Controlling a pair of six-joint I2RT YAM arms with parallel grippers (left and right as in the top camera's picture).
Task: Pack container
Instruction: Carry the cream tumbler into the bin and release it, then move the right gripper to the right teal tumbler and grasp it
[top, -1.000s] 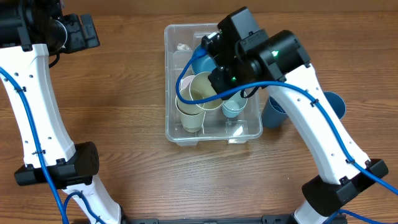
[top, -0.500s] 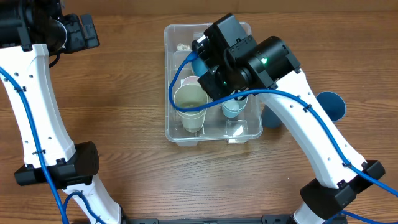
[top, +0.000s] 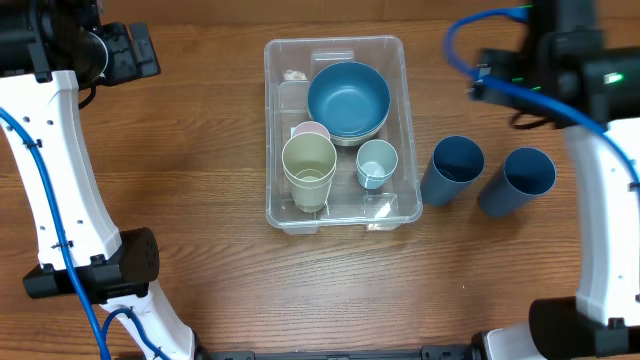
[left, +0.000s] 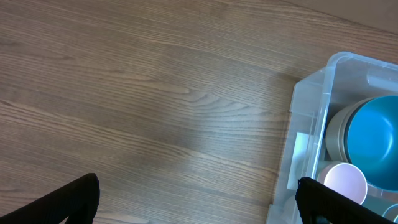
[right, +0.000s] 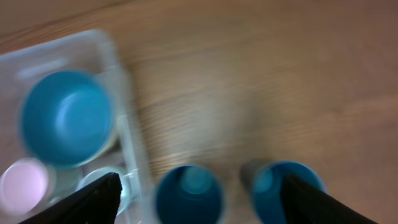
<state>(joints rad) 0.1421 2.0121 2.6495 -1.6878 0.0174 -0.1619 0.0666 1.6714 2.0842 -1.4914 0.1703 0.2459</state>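
Container (top: 274, 130) is sited on bench (top: 210, 270), blue bowl (top: 348, 95) inside. Two dark blue cups (top: 452, 168) stand unpacked just right of it. Right tool (right: 208, 196) and left tool (left: 199, 205) are spread wide, empty. Next, judged: nearer cup to be gripped.

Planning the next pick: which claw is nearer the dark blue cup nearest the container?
Right. The right claw hangs just past that cup; the left claw is off beyond the container's opposite side.

No readable text or markings anywhere.
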